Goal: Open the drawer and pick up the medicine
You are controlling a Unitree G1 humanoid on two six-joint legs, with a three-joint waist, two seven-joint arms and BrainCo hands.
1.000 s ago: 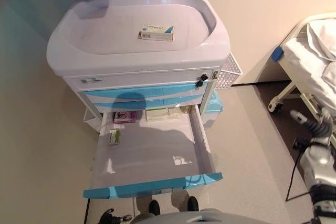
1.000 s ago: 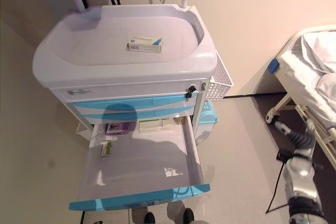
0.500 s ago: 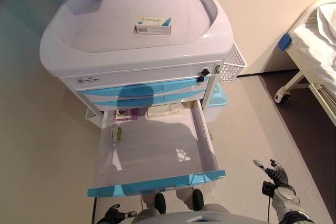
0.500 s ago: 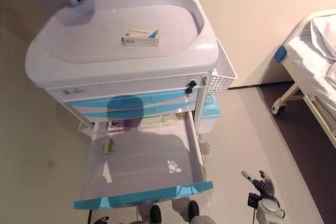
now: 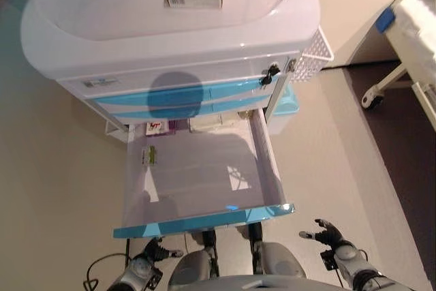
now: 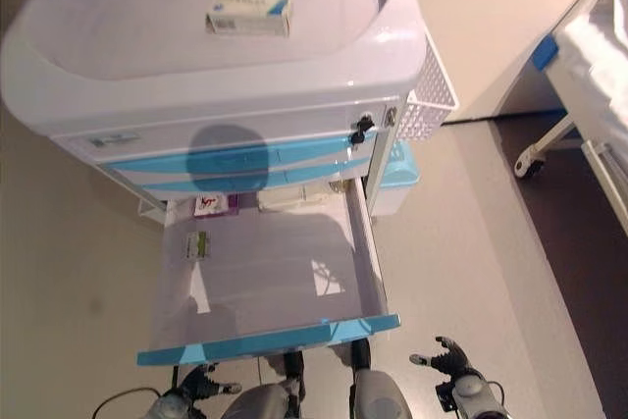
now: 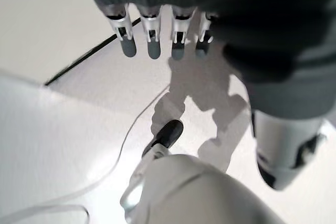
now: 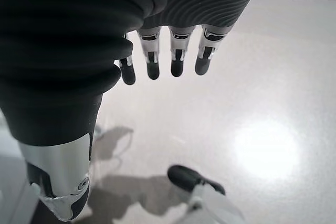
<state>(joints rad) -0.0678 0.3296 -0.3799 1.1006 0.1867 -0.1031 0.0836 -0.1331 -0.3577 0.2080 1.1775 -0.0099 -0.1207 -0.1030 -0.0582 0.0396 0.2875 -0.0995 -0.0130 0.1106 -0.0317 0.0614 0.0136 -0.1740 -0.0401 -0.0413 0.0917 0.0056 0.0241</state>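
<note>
Both hands, left hand [image 5: 151, 255] & right hand [image 5: 330, 236], at leg height, fingers loosely spread, holding nothing; drawer [image 5: 204, 219] open; medicine box [image 5: 148, 156] near its back-left corner.

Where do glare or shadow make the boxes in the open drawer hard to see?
Left eye view: shadow covers the rear of the drawer, dimming the boxes there; the small green box is plainly visible; a bright patch on the drawer floor covers nothing. Right wrist view: glare only on the room floor.
</note>
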